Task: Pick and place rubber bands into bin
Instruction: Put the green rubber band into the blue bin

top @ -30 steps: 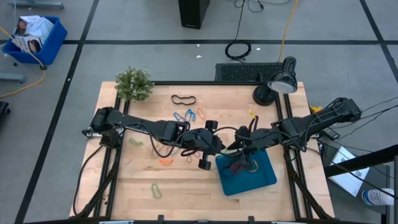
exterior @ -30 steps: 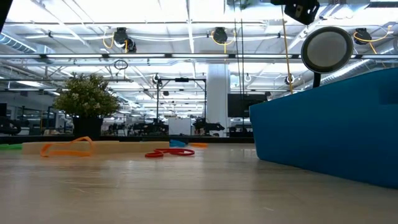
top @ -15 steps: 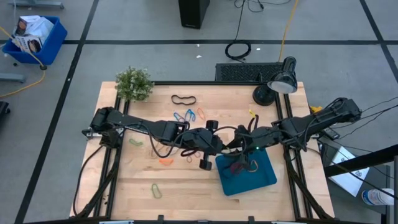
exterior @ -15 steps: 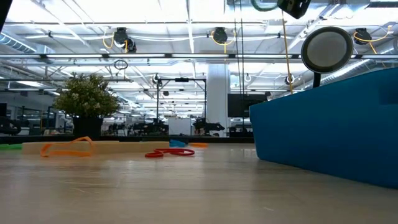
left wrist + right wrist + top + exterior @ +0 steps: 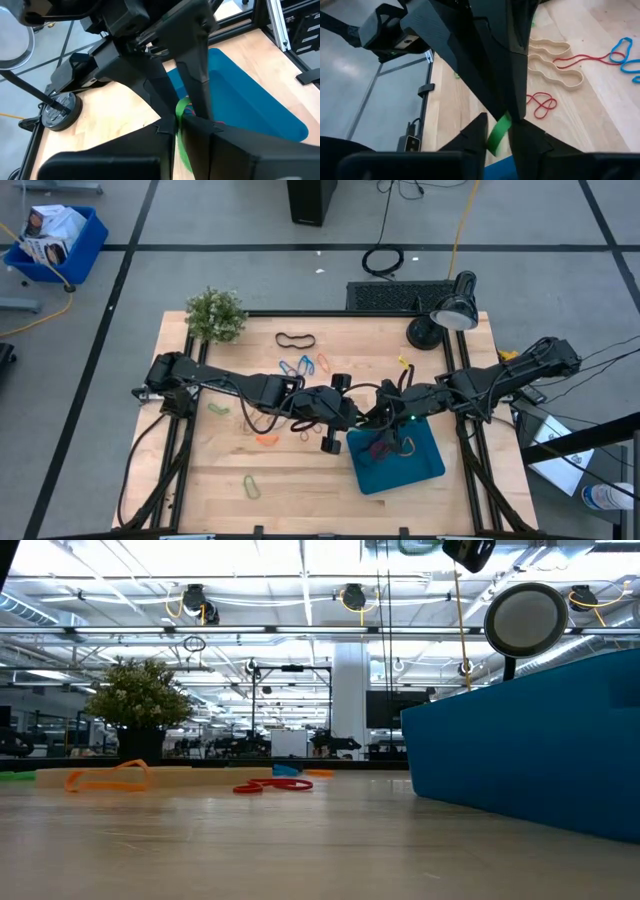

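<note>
Robotics lab or industrial test floor. Grey floor (image 5: 240, 220) marked with dark tape lines, cables trailing across it. Wooden table (image 5: 300, 480) on an aluminium frame, two arms mounted on it, desk lamp (image 5: 445, 315) at the far right corner, small plant (image 5: 215, 313) far left. Low view: big open hall, strip lights (image 5: 150, 560), ceiling trusses, more rigs (image 5: 290, 740) behind.

Matt wood table (image 5: 300, 480), smooth plastic bin (image 5: 425, 465)
</note>
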Robot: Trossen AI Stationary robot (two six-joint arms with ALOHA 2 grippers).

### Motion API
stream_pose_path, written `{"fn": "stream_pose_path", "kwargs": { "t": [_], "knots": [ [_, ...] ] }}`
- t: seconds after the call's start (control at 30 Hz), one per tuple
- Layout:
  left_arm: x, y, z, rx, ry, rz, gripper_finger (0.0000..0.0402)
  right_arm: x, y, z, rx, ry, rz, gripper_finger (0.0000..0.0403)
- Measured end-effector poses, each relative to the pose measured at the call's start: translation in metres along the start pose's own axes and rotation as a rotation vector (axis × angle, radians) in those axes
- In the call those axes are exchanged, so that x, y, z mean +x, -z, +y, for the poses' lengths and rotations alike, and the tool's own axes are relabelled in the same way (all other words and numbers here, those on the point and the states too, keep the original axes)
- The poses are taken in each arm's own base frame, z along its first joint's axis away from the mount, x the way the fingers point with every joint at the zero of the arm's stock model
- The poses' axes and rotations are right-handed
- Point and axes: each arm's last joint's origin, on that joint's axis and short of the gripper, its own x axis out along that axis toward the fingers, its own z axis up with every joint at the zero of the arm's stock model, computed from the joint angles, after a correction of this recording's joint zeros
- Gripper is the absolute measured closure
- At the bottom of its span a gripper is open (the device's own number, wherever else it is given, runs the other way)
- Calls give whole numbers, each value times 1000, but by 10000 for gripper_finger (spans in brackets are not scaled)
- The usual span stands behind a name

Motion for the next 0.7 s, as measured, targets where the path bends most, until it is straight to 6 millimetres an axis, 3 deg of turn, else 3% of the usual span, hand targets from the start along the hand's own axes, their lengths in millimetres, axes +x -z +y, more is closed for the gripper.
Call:
{"fn": "stream_pose_path", "kwargs": {
  "t": [0.2, 0.7],
  "knots": [
    [0, 0, 0, -37, 0, 0, 362, 0, 1, 0, -16, 1, 7, 398],
    [-1, 7, -4, -124, 90, 67, 362, -1, 9, -5, -19, 49, 98, 401]
  ]
}}
